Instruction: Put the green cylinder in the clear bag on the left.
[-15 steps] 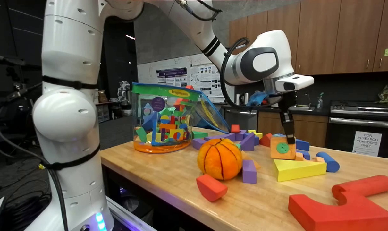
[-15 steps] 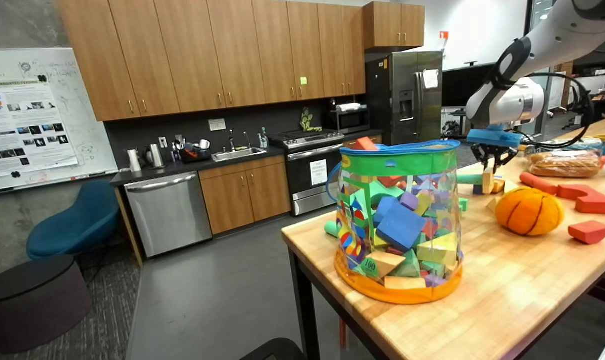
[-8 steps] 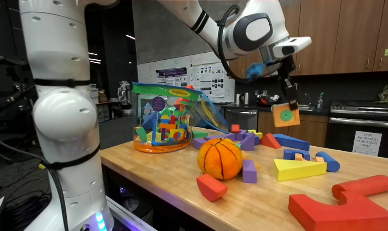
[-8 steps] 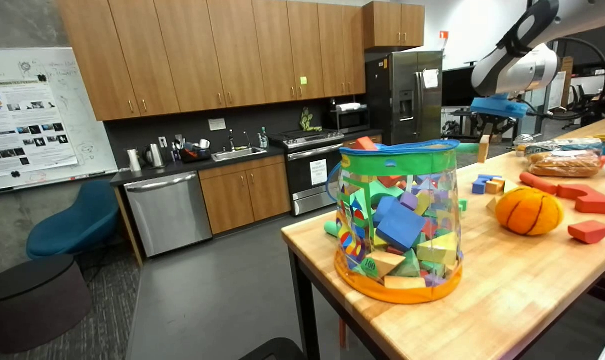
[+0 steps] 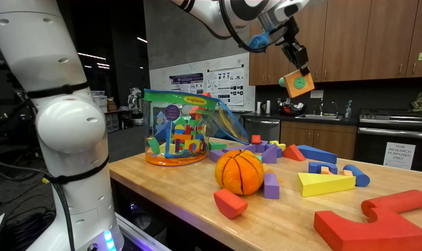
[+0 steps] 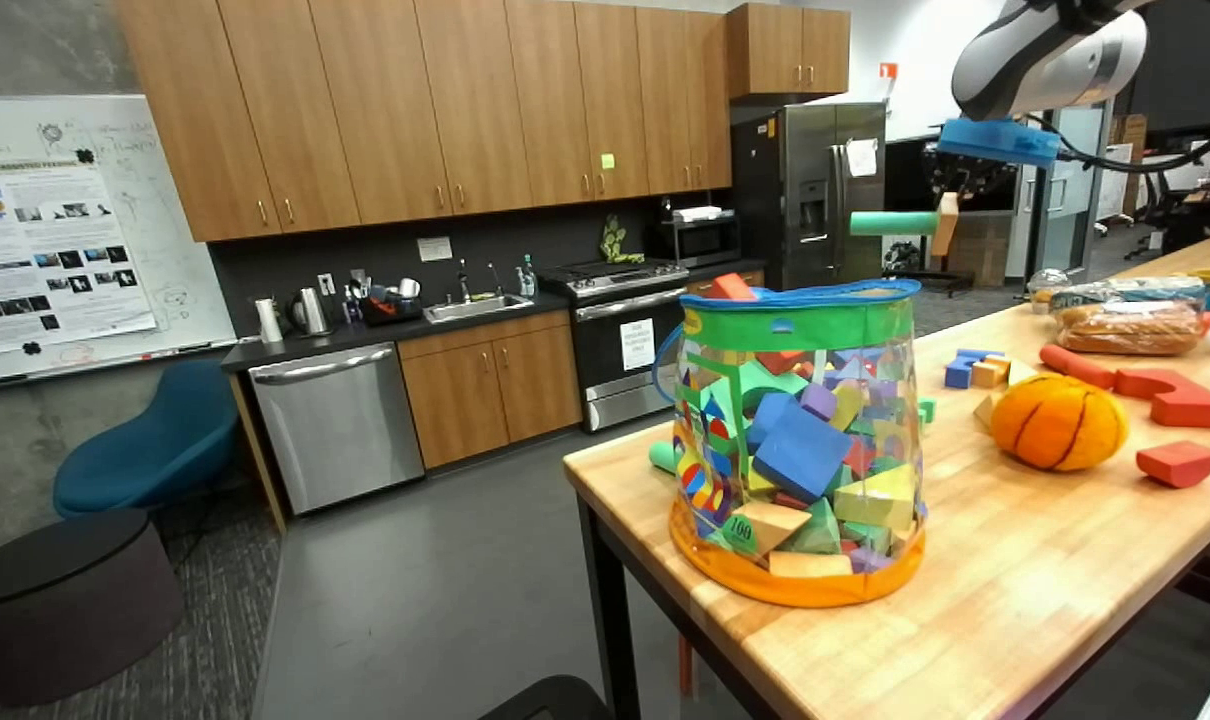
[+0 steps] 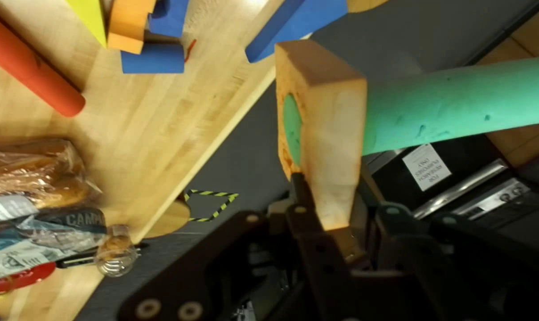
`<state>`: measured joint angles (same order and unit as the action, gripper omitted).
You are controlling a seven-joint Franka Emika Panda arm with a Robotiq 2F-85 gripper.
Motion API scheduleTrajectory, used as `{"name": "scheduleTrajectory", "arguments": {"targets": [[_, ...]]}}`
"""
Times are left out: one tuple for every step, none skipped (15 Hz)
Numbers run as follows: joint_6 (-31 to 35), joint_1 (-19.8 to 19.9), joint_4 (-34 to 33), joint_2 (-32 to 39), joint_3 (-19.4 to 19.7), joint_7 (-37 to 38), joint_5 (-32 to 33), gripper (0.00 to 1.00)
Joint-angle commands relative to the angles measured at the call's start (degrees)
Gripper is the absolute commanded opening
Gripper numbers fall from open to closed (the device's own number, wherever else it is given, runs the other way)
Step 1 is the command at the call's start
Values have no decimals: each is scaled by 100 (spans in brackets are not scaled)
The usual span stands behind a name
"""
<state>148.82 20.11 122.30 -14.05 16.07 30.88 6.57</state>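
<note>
My gripper [image 7: 329,191] is shut on an orange block [image 7: 334,147] with a round hole. The green cylinder [image 7: 456,104] is stuck through that hole and sticks out to one side. In an exterior view, the cylinder [image 6: 893,223] points level toward the bag's side, high above the table. Its round end shows in the block's face in an exterior view [image 5: 299,82]. The clear bag stands upright on the table in both exterior views, with its green rim [image 5: 172,99] and blue edge [image 6: 805,296] at the top. It is full of coloured blocks and its lid [image 5: 232,122] hangs open.
An orange ball [image 5: 239,172], a yellow wedge [image 5: 326,184], a blue cylinder [image 5: 357,176] and red blocks [image 5: 371,228] lie on the table. Purple blocks [image 5: 270,153] lie beside the bag. Another green round block [image 6: 663,457] lies by the bag. Bread [image 6: 1130,328] lies farther along.
My gripper has lifted the orange block with the green cylinder from near the table to high above it. The block now tilts. The things on the table have not moved.
</note>
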Motion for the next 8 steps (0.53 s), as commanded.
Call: {"name": "scheduleTrajectory", "arguments": {"targets": [[309,83,513,-766,-427,-131,223,6],[377,105,604,-917,-574,-126,302,6],[475,112,707,-1047,-706,-142,335,6],[561,135,829,-1204,-874,-110,402,6],[663,144,943,-1335,-1024,-110,431,6],[754,155,1071,-1479,-1171,-124,460,6],[872,155,1202,-1605,-1315,-134,470,6],[991,162,1332,-1723,-1465,-150,480,6]]}}
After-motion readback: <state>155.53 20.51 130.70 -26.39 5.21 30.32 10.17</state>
